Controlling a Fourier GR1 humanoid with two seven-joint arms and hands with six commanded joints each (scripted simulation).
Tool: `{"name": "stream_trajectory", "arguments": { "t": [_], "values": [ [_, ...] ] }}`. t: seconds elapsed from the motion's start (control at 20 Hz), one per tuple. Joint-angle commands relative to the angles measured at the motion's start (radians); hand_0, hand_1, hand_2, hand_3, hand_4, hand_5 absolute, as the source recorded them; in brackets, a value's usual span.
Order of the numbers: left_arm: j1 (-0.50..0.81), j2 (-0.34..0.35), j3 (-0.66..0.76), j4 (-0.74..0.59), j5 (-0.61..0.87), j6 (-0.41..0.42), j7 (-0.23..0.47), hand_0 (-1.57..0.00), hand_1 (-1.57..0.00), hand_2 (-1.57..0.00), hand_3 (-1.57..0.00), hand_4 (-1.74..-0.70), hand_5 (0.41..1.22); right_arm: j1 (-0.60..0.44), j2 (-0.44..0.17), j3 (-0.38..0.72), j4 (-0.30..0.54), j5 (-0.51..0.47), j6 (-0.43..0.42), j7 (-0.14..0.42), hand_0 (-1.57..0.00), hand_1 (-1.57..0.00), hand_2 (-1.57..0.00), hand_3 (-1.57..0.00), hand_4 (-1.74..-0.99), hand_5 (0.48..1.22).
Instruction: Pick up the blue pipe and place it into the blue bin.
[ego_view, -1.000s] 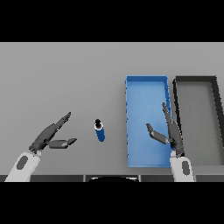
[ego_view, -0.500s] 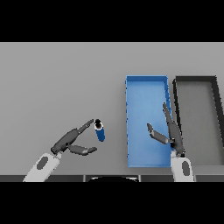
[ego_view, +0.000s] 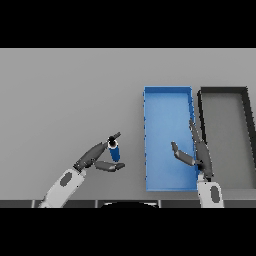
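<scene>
The blue pipe (ego_view: 115, 150) stands on the grey table, left of the blue bin (ego_view: 168, 100), dark opening upward. My left hand (ego_view: 91, 158) reaches in from the lower left, open. Its straight fingers lie just behind the pipe's top and its thumb lies in front of the pipe's base, so the pipe sits between them. I cannot tell if they touch it. My right hand (ego_view: 199, 152) hovers open over the blue bin's right wall, fingers pointing away from me and thumb stretched left over the bin's floor.
A dark grey bin (ego_view: 223, 94) stands directly right of the blue bin, their long walls side by side. Both bins run lengthwise away from me. Grey table (ego_view: 65, 95) spreads to the left and back.
My left hand has moved right and forward from the lower left until its fingers and thumb flank the pipe. The pipe and the right hand have stayed where they were.
</scene>
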Motion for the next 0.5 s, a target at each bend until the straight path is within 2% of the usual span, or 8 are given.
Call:
{"name": "stream_trajectory", "arguments": {
  "t": [0.0,0.2,0.3,0.35,0.4,0.45],
  "values": [
    [-0.010,-0.012,-0.006,0.014,-0.009,0.003,0.003,0.00,0.00,0.00,0.00,-1.05,0.418,-0.001,0.001,0.004,0.002,0.009,-0.004,-0.009,0.00,0.00,0.00,0.00,-1.221,0.645],
    [-0.031,-0.067,0.000,0.065,0.017,-0.009,-0.046,0.00,0.00,0.00,0.00,-1.11,0.463,0.013,-0.008,0.002,0.000,0.019,-0.005,-0.024,0.00,0.00,0.00,0.00,-1.207,0.650],
    [-0.036,-0.107,0.009,0.079,0.047,-0.009,-0.053,0.00,-0.04,-0.15,-0.12,-1.19,0.550,0.006,-0.011,0.000,0.002,0.019,-0.005,-0.023,0.00,0.00,0.00,0.00,-1.213,0.655],
    [-0.027,-0.115,0.016,0.080,0.065,-0.014,-0.073,-0.01,-0.16,-0.31,-0.28,-1.24,0.613,0.008,-0.005,0.003,-0.002,0.015,-0.003,-0.027,0.00,0.00,0.00,0.00,-1.217,0.655],
    [-0.018,-0.120,0.024,0.077,0.088,-0.025,-0.092,-0.12,-0.32,-0.49,-0.53,-1.28,0.735,0.011,-0.007,0.002,-0.004,0.013,-0.003,-0.022,0.00,0.00,0.00,0.00,-1.220,0.656],
    [-0.009,-0.126,0.027,0.075,0.097,-0.024,-0.100,-0.36,-0.55,-0.69,-0.74,-1.37,0.832,0.013,-0.008,0.001,-0.006,0.008,0.002,-0.027,0.00,0.00,0.00,0.00,-1.220,0.656]
  ]
}}
